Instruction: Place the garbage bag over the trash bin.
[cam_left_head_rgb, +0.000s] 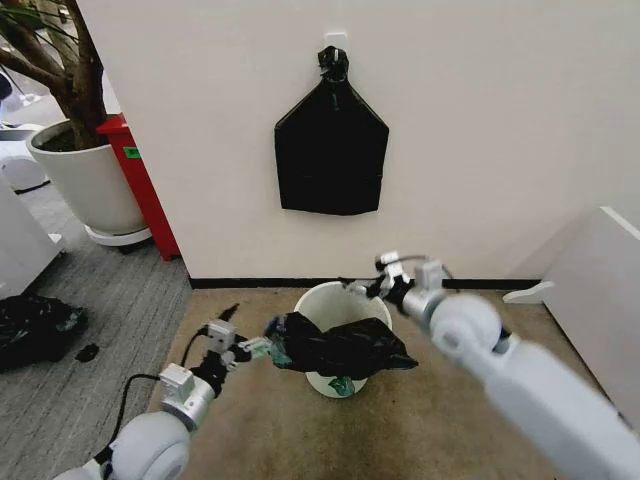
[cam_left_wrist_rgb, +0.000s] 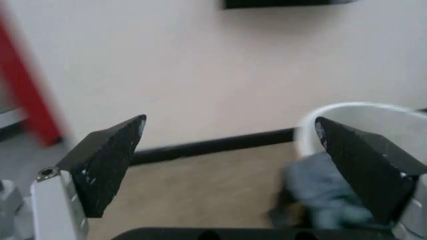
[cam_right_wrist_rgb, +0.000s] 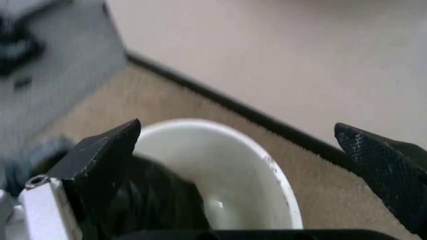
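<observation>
garbage bag (cam_left_head_rgb: 345, 345) draped over trash bin (cam_left_head_rgb: 320, 300) rim

The garbage bag (cam_left_head_rgb: 340, 347) is glossy black, slumped over a cream-white trash bin (cam_left_head_rgb: 330, 300). A matte black bundle (cam_left_head_rgb: 331, 150) hangs on the off-white wall (cam_left_head_rgb: 500, 120). The carpet (cam_left_head_rgb: 260, 430) is tan beside grey flooring (cam_left_head_rgb: 100, 330). A red panel (cam_left_head_rgb: 140, 180) stands by the white plant pot (cam_left_head_rgb: 85, 185).
</observation>
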